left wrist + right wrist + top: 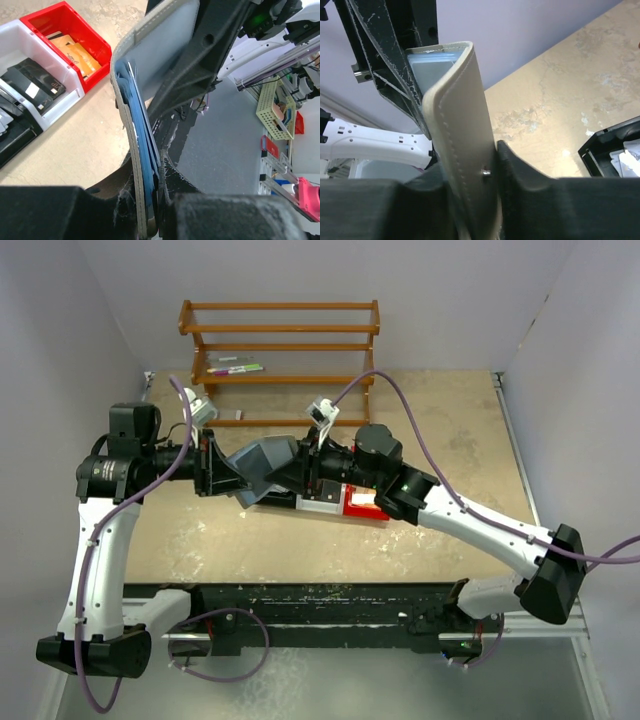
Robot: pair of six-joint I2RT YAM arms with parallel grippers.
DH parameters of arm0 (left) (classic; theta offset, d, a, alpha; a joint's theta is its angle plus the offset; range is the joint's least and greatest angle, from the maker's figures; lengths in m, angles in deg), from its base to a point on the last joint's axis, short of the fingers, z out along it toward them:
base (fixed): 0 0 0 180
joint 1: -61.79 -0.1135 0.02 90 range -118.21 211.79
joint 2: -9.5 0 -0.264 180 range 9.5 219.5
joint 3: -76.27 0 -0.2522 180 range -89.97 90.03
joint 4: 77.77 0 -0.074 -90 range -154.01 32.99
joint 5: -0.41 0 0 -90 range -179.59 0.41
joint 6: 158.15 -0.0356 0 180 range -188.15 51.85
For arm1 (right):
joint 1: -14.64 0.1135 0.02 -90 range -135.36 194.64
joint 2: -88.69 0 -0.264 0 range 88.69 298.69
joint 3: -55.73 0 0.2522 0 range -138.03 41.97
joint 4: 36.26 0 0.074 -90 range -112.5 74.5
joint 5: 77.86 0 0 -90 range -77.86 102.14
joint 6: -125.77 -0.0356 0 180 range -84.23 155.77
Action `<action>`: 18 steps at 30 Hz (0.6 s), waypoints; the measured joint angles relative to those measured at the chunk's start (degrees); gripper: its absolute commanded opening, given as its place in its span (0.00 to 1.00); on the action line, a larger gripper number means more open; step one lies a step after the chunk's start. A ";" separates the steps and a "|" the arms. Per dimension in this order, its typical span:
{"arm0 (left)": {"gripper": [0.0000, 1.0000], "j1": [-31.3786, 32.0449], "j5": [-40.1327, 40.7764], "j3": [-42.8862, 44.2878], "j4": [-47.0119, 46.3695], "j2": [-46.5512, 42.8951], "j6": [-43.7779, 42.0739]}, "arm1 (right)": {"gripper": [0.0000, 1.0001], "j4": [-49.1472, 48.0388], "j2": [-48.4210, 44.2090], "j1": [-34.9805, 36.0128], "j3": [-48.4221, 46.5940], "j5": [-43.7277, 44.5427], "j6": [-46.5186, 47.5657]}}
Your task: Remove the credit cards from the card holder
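Note:
The grey-blue card holder (266, 464) hangs in the air between my two grippers, opened in a V above the table. My left gripper (232, 480) is shut on its left panel. In the left wrist view the jaws (150, 200) pinch that panel (165, 50) together with the blue cards (142, 145) tucked inside it. My right gripper (297, 468) is closing on the other panel. In the right wrist view its jaws (470, 170) are closing on the pale stitched panel (465, 125) edge-on. The left gripper's black fingers (385, 50) show behind it.
A row of bins (345, 502) lies under the right wrist: red bin (70, 35) with orange cards, white bin (30, 85) with a black card, black bin (10, 135). A wooden rack (280, 350) holding markers (235, 368) stands at the back.

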 measured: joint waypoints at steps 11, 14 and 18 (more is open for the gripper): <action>0.13 -0.55 -3.39 0.00 0.20 -0.13 -1.62 | 0.00 -2.75 -1.95 -2.10 2.12 -4.94 -4.61; 0.21 -0.59 -4.35 0.00 0.31 -0.17 -2.29 | 0.00 -3.45 -1.95 -2.93 2.27 -6.71 -6.38; 0.33 -0.59 -6.10 0.00 1.11 -0.17 -4.46 | 0.00 -5.60 -1.95 -4.37 3.28 -9.55 -9.40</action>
